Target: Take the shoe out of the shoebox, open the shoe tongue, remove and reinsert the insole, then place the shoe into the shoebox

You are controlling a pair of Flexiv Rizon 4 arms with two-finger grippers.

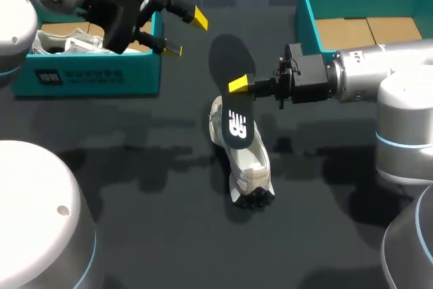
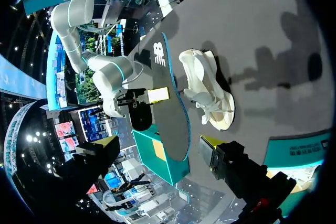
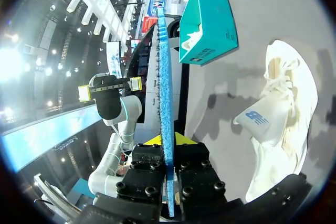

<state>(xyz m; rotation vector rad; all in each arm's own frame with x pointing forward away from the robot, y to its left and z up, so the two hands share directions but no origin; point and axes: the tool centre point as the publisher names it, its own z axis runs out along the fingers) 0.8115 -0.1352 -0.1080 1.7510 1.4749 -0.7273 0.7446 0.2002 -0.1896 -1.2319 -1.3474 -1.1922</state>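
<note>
Pinching the dark insole (image 1: 229, 62) by its edge, the right gripper (image 1: 239, 85) holds it just over the white shoe (image 1: 252, 167) lying mid-table (image 1: 135, 167). The insole's long axis runs roughly along the shoe's. The left gripper (image 1: 186, 34) hangs wide open beside the left shoebox (image 1: 101, 76), farther off.

The left arm (image 1: 27, 5), upper left of the frame, and the right arm (image 1: 379, 65), at the right edge, are smooth silver-white rounded links with thin light-blue rings at the joints. The left gripper (image 1: 186, 34) and right gripper (image 1: 238, 86) are black and boxy, with bright yellow fingertips (image 1: 199, 18); round black screws (image 3: 152, 165) stud the right one's block.
</note>
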